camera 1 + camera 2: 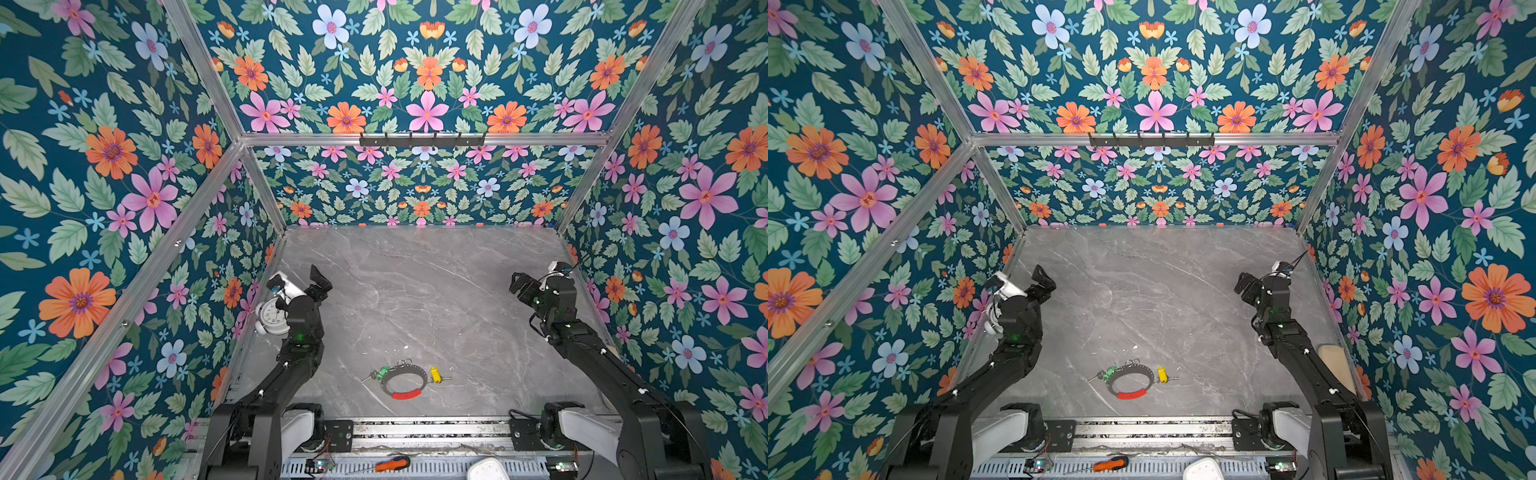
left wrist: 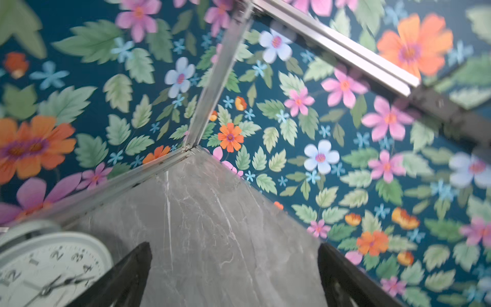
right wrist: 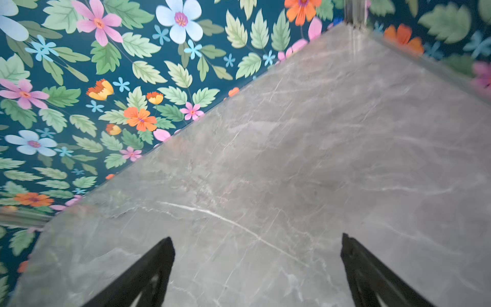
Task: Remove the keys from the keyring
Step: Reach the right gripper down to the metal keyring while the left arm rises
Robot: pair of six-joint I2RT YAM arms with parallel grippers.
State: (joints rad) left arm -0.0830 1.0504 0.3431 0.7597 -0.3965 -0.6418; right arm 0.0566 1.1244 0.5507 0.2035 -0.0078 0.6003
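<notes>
Though floral-walled (blue), marble tbl (image 1: 415,291) w/ keyring (image 1: 407,395)

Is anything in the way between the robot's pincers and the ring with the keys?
No. Only bare table lies between the keyring and the open left pincer and right pincer. The clock stands on the left pincer's outer side, away from the path.
</notes>
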